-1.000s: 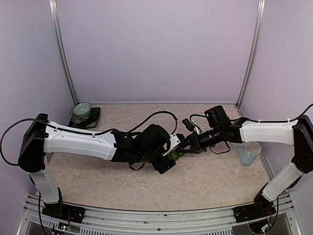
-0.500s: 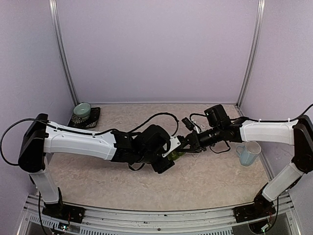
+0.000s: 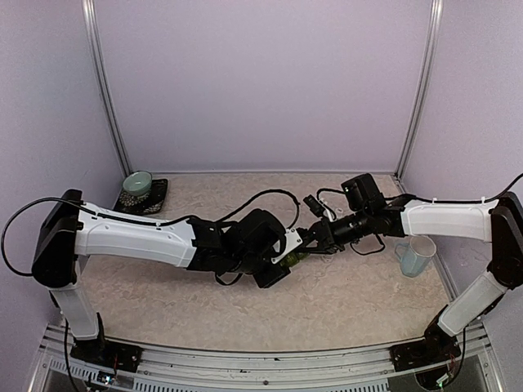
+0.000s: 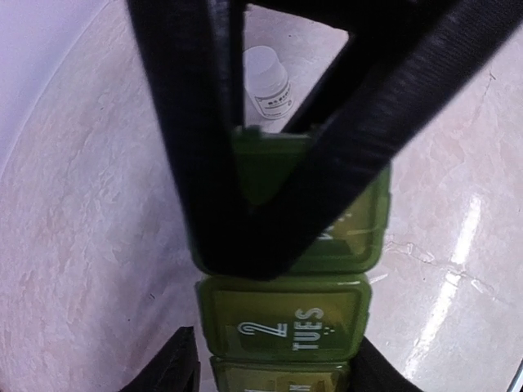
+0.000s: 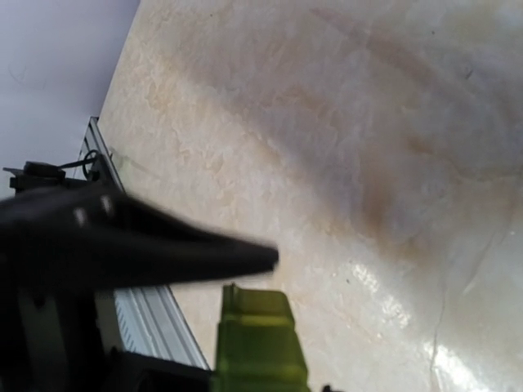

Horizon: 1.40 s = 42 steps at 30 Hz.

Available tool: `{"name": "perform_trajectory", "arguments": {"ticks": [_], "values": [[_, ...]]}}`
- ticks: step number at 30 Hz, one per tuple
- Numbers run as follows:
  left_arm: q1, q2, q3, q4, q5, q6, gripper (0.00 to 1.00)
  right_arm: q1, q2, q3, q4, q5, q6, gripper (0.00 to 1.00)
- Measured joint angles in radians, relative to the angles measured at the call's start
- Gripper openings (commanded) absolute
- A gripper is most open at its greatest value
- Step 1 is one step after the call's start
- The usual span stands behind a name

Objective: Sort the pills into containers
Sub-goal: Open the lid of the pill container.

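The containers point(image 3: 292, 256), a dark green strip of joined lidded compartments, lie at mid-table where both arms meet. In the left wrist view the containers point(image 4: 282, 327) show a lid marked "2 TUES". My left gripper point(image 4: 278, 371) straddles the strip, open, its fingertips point(image 4: 176, 367) close beside the strip's sides. My right gripper point(image 4: 245, 257) comes from the right as a black V, shut on the far compartment's edge. In the right wrist view that green end point(image 5: 255, 343) sits under my right gripper point(image 5: 265, 314). No pills show.
A white pill bottle point(image 4: 267, 77) stands just beyond the strip. A pale blue mug point(image 3: 417, 256) stands at the right. At the back left a pale green bowl point(image 3: 136, 184) rests on a dark tray point(image 3: 155, 200). Black cables loop behind the grippers.
My left gripper's jaws have narrowed around the green strip. The right gripper has kept its place and its grip.
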<state>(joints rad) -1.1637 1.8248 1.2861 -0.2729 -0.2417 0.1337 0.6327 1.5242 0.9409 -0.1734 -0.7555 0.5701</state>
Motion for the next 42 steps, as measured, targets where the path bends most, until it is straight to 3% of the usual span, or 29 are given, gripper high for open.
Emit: {"name": "perform_trajectory", "arguments": {"ticks": [4, 8, 11, 30, 38, 42], "values": [[-0.003, 0.000, 0.000, -0.001, 0.013, 0.002, 0.32, 0.000, 0.001, 0.001, 0.006, 0.001, 0.000, 0.22], [0.003, 0.000, 0.000, -0.003, 0.033, -0.001, 0.24, -0.001, 0.006, 0.001, 0.006, 0.001, 0.001, 0.22], [0.015, 0.000, 0.000, -0.004, 0.061, -0.002, 0.24, -0.001, 0.010, 0.002, 0.006, 0.005, 0.002, 0.22], [0.079, -0.044, -0.036, 0.002, 0.259, -0.029, 0.43, -0.001, 0.023, 0.012, 0.006, -0.003, 0.031, 0.22], [0.100, -0.096, -0.053, 0.026, 0.346, -0.071, 0.70, -0.006, 0.027, -0.002, -0.005, 0.021, -0.019, 0.22], [0.101, -0.131, -0.053, 0.053, 0.365, -0.082, 0.78, -0.011, 0.031, -0.012, -0.010, 0.027, -0.028, 0.22]]}}
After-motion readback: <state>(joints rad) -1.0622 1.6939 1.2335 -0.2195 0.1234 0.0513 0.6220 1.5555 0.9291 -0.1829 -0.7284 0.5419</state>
